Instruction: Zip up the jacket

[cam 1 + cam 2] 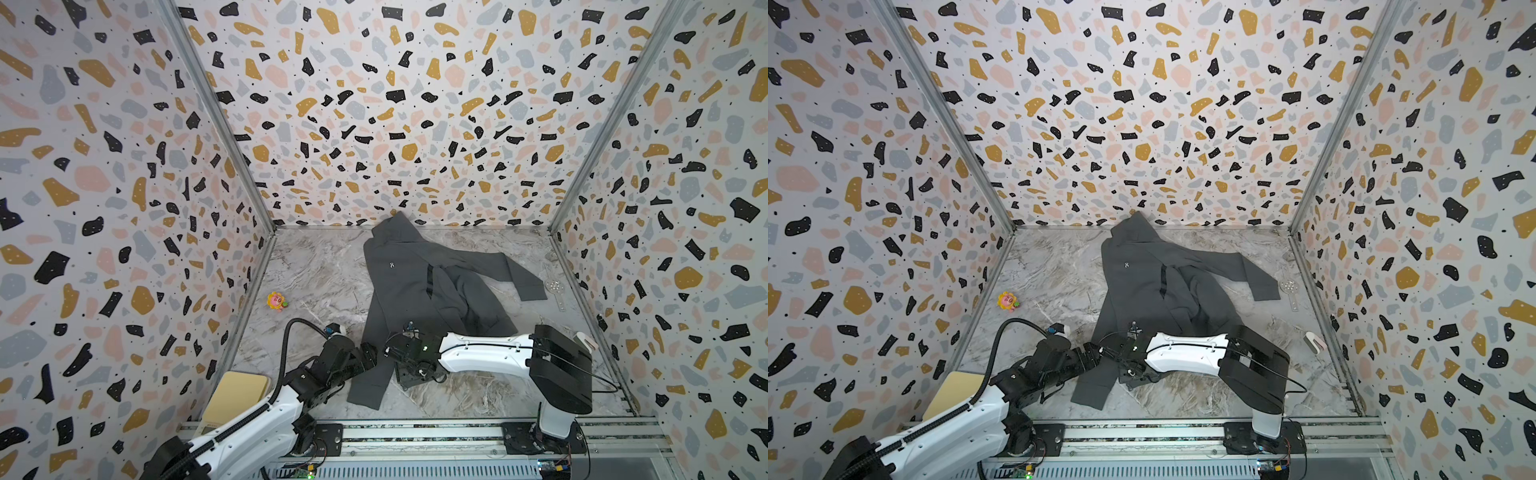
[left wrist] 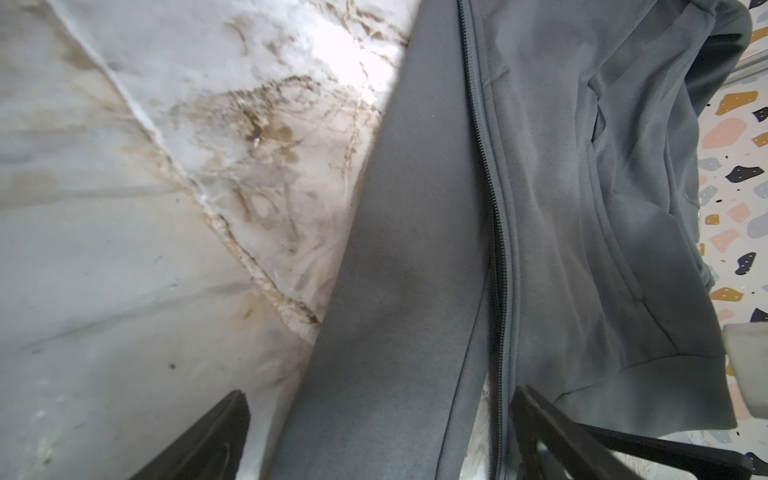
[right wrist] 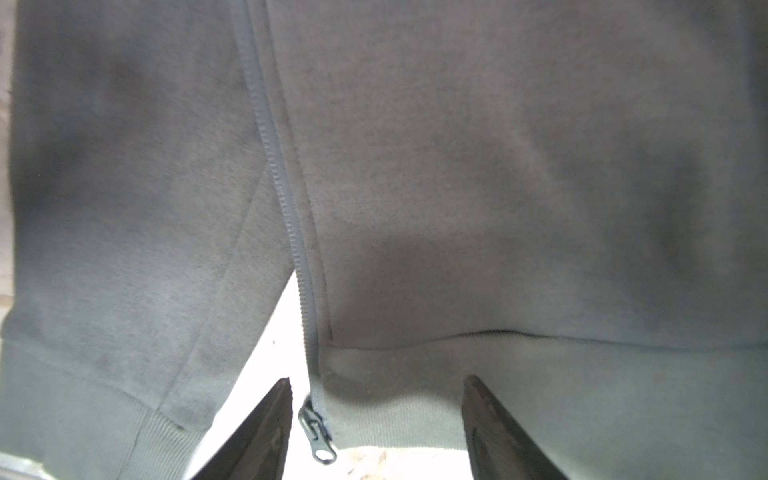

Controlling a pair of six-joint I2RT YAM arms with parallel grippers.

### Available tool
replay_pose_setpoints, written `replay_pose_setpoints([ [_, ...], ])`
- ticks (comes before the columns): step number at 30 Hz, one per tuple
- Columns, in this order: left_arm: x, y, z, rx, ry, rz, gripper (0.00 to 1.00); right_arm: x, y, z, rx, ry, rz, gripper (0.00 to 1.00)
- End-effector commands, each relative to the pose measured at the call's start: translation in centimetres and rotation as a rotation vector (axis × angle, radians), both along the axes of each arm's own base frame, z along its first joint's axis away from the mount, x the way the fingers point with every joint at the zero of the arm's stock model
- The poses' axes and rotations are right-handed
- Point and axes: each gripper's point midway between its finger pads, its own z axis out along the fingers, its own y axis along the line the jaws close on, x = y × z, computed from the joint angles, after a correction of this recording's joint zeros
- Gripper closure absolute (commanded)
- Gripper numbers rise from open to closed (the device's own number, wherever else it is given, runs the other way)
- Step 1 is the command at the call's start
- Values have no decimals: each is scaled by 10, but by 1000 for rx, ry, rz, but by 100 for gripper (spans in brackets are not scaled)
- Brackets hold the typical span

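Presently, the opening step of the zipping task is shown: the lower end of the zipper is being addressed, and no teeth are seen joined there. In a top view, the jacket [image 1: 419, 286] is spread on the marble table [image 1: 324, 266] at the lower centre of the frame, with its collar toward the back wall, one sleeve thrown to the right and its hem toward the two arms. Both grippers are placed at the hem end.

In the right wrist view, the right gripper [image 3: 376, 380] is held over the hem band with its fingers [image 3: 266, 432] spread apart and nothing pinched. The hem corner of one front panel lies between them. The zipper slider [image 3: 318, 438] sits at the foot of that panel's tape [image 3: 282, 187], just beside one finger. A sleeve is parted from it there, with bare table showing in the gap.

In the left wrist view, the left gripper [image 2: 380, 392] is likewise seen with fingers [image 2: 208, 436] spread wide and empty, straddling fabric beside the zipper track [image 2: 494, 232].

The zipper is therefore judged undone, at least at the hem. The next move is judged to call for the free panel's lower edge to be pinched by one gripper and brought to the slider, while the slider side is steadied by the other. Fine alignment is required, since soft fabric is apt to shift or bunch. Whether a pin end is exposed on the free panel cannot be told.
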Motion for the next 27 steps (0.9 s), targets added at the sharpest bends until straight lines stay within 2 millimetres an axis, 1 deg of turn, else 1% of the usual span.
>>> replay_pose_setpoints([
  [1,1,-1,2,2,-13,-21,0,-5,-6,-7,-36,25,7,35],
  [3,0,-1,3,-2,-15,-21,0,-7,-9,-10,-43,29,2,35],
  [8,0,0,5,-5,-28,-15,0,-10,-12,-8,-24,34,1,38],
  [12,0,0,1,-16,-21,-10,0,-13,-19,-16,-51,47,0,38],
  [15,-1,-2,-1,-17,-9,-15,1,-14,-21,-20,-64,57,6,39],
  [18,-1,-2,-1,-10,-4,-18,0,-13,-17,-12,-56,50,18,39],
  [22,-2,-1,-1,-15,-4,-12,0,-10,-14,5,-32,29,28,38],
  [25,-1,-1,-1,-17,-4,-8,0,-9,-16,14,-24,17,22,38],
  [27,-1,-1,-1,-16,-4,-6,0,-9,-19,17,-34,16,22,38],
])
